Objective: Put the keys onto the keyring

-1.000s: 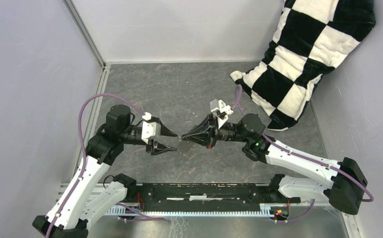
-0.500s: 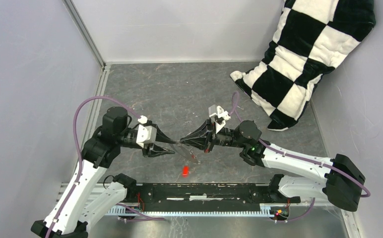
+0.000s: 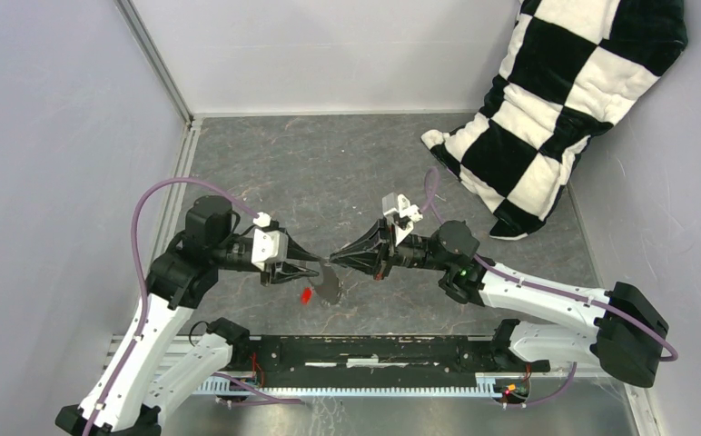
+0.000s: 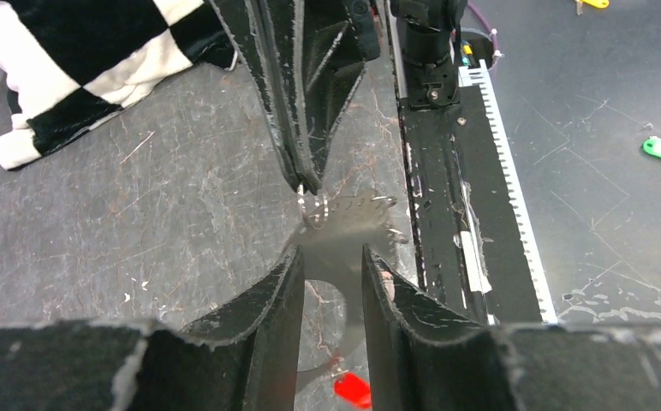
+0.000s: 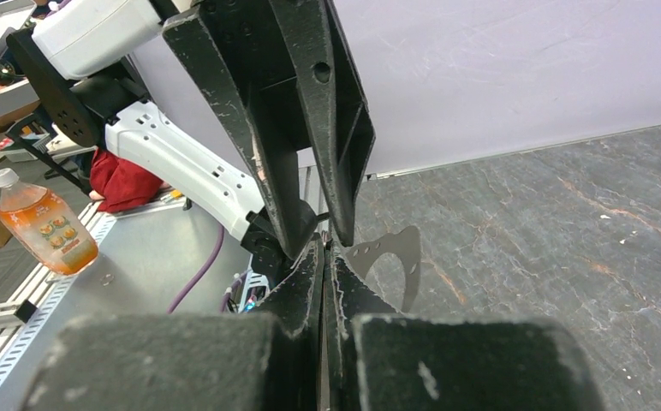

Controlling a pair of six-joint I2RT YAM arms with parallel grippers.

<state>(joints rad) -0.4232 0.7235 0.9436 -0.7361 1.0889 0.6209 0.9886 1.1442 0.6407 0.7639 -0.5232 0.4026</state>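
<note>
Top external view: right gripper (image 3: 332,260) pinched closed on thin grey jagged-fringed metal keyring (image 3: 330,285), well left of black-and-white checked cushion (image 3: 565,100); left gripper (image 4: 331,257) half-open astride keyring, hold unclear. Tiny red-headed key (image 3: 306,295) further left. Likely threading; next needs fine alignment.

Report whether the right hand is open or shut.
Shut: the right hand has its fingers pressed together, no gap, pinching the keyring.

The keyring (image 3: 330,283) sits between left pincer (image 3: 320,266) and right pincer (image 3: 334,258), a key (image 3: 306,295) just left of it.
</note>
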